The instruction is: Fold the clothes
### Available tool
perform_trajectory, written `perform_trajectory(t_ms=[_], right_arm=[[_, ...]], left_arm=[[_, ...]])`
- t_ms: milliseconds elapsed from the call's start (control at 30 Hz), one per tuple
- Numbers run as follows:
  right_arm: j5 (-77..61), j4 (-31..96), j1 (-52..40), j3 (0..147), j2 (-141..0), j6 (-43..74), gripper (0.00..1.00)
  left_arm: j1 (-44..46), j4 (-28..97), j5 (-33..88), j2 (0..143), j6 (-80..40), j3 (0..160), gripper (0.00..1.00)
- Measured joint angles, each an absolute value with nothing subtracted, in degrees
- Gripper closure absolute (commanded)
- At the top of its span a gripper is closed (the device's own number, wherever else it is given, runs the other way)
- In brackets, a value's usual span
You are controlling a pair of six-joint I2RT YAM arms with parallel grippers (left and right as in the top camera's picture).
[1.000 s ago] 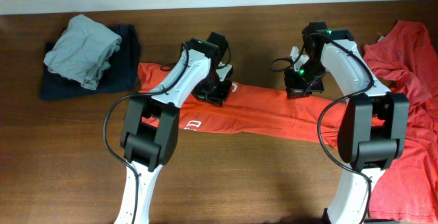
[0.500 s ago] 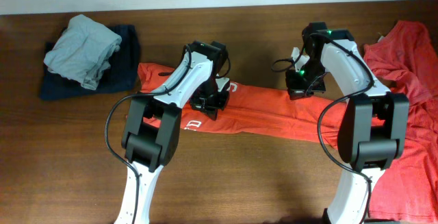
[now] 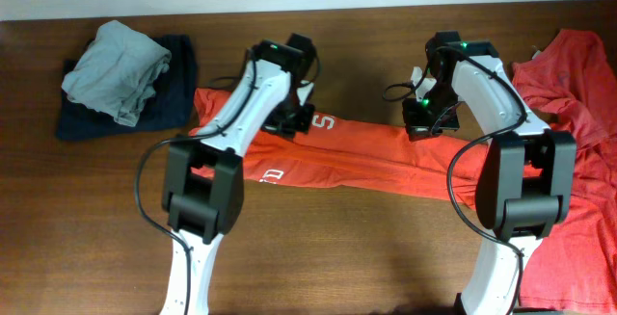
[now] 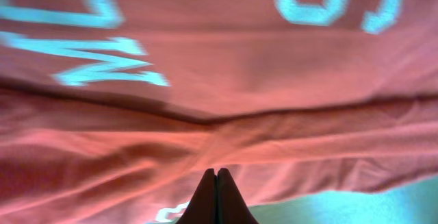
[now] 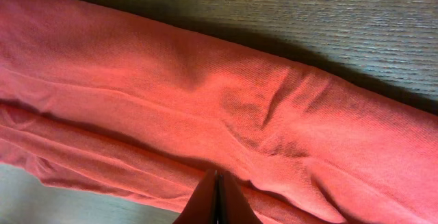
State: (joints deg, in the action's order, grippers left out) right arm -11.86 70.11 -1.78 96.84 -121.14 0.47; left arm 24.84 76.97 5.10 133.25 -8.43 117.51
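An orange-red T-shirt [image 3: 376, 156] with white lettering lies folded into a long strip across the middle of the table. My left gripper [image 3: 293, 122] is over its far edge near the left end. In the left wrist view the gripper [image 4: 217, 172] is shut, with the cloth [image 4: 239, 66] wrinkling toward the tips. My right gripper [image 3: 422, 128] is over the far edge further right, and in its wrist view it [image 5: 217, 175] is shut above the shirt [image 5: 205, 94]. A second red T-shirt [image 3: 569, 84] lies crumpled at the right.
A grey garment [image 3: 116, 69] is bundled on a dark navy one [image 3: 175, 103] at the back left. The second shirt runs down the right side of the table to the front. Bare wooden table [image 3: 366, 55] shows behind the strip.
My left gripper has closed and drawn back toward the far side, uncovering white print beside it. The right arm has stayed where it was.
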Motion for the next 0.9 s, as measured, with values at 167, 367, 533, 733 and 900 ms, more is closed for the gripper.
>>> perform_trajectory(t_ms=[167,367,533,733,900], right_arm=[[-11.86,70.11,-1.78,96.84,-121.14,0.4,0.95],[-11.86,70.06,-1.78,96.84,-121.14,0.45,0.95],[-11.84,70.28,-1.78,96.84,-121.14,0.49,0.89],[-9.32,71.55,-1.65,96.84,-121.14,0.6,0.88],[-8.38,72.64,0.27,96.84,-121.14,1.06,0.88]], left_arm=[[21.28,76.42,3.99,133.19,-8.88,117.6,0.99],[18.98,75.42,3.18,133.19,-9.08,117.6,0.99],[19.33,75.81,2.5,134.13,-9.08,117.62,0.99],[19.38,80.23,2.46,138.65,-9.1,117.51,0.99],[19.38,81.17,2.31,140.07,-9.1,117.3,0.99]])
